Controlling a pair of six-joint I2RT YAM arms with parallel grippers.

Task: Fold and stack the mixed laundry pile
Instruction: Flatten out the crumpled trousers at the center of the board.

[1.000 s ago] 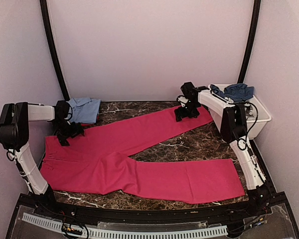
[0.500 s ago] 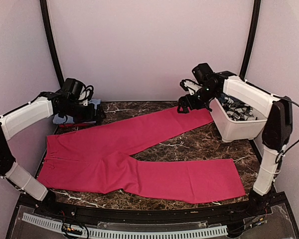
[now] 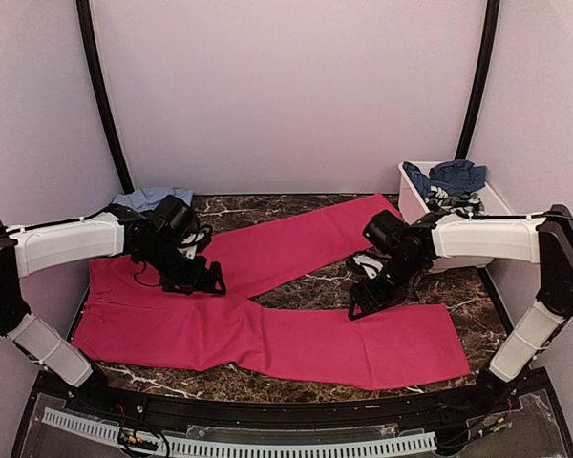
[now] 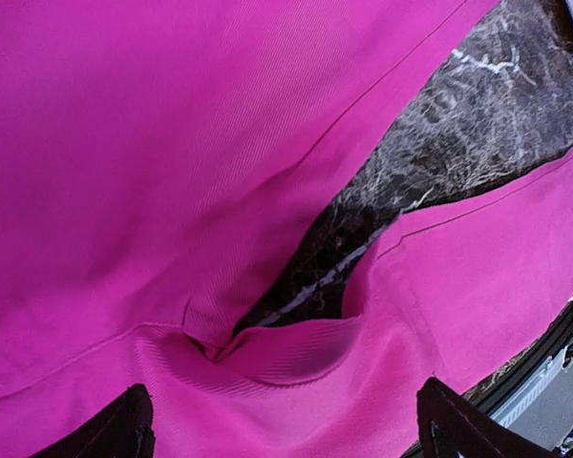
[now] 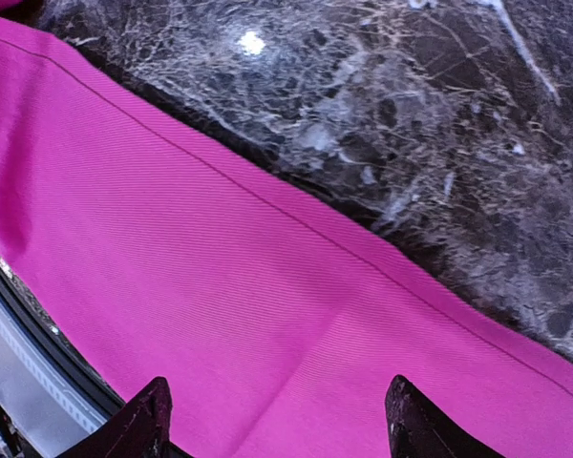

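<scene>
Magenta trousers are spread beneath the left claw and right claw, both gaping, empty; one layer alone could be caught, bunching the fold.

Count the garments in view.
4: pink trousers spread across the table; a light blue shirt at far left; a navy piece and a grey-white patterned one in the tub at right. More may lie hidden in the tub.
</scene>
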